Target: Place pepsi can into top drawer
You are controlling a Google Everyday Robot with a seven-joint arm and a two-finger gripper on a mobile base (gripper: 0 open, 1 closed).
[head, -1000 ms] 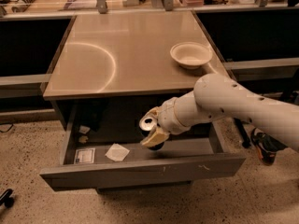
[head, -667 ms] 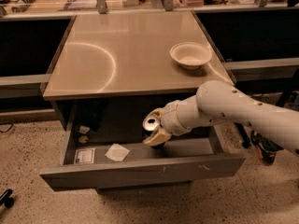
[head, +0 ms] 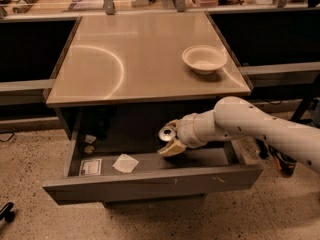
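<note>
Claw pinching pepsi can, silver top showing, tilted, over open top drawer.

Cream claw above grey top drawer – gripping silver-topped pepsi can, white bowl, tan tabletop

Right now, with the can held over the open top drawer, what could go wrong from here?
1. The gripper holds the pepsi can tilted, silver top facing left, over the top drawer. Released like this, it may tip and roll, perhaps onto the paper scrap.
2. The arm reaches in just below the table front edge. Pulling out upward could strike that edge.
</note>
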